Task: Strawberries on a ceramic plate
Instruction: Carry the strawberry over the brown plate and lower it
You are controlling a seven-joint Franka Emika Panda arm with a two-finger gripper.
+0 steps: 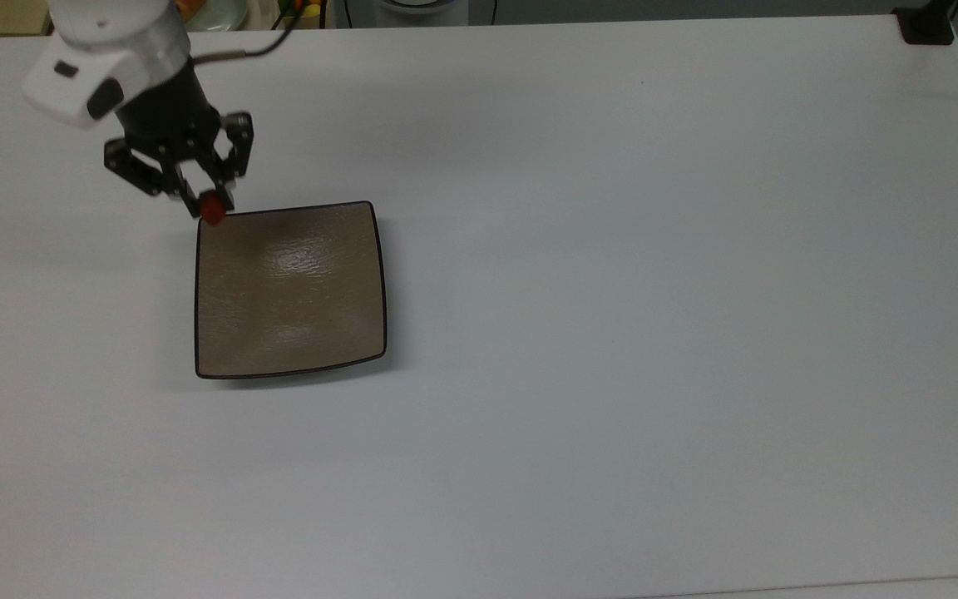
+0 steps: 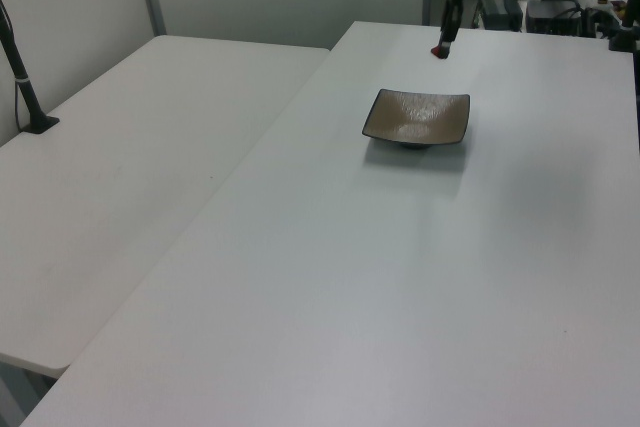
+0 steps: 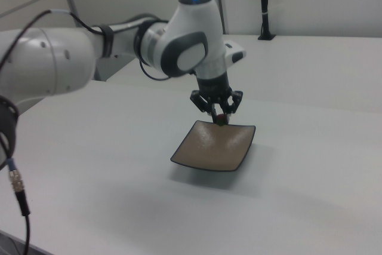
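We hold the strawberry (image 1: pixel 212 209) tight between the two fingers of our gripper (image 1: pixel 209 205). The fingers are close together, pinching the little red fruit at their tips. We keep it pinched so it does not drop on the way.

The plate (image 1: pixel 290 291) is our landmark. It sits flat on the white table (image 1: pixel 654 291) and has nothing on it yet. In the top view, the strawberry is right at the plate's upper left corner, just at the rim. In the right view, the gripper (image 3: pixel 218 115) hangs above the plate's (image 3: pixel 215 146) far edge, and the strawberry (image 3: pixel 220 119) is up in the air, not touching the plate. We think the fruit is high so it can pass over the raised rim.

In the left view, the gripper (image 2: pixel 441 44) is beyond the plate's (image 2: pixel 416 117) far side, and the strawberry (image 2: pixel 437 51) is just a tiny red dot.

We think the next job is to go over the middle of the plate, come down, and let go. The plate is shiny and dips in the middle, so the round fruit may roll a bit.

Some things are hard to see. The fingers cover part of the strawberry, so we cannot make out its darker end. The arm is cut off at the top edge of the top view.
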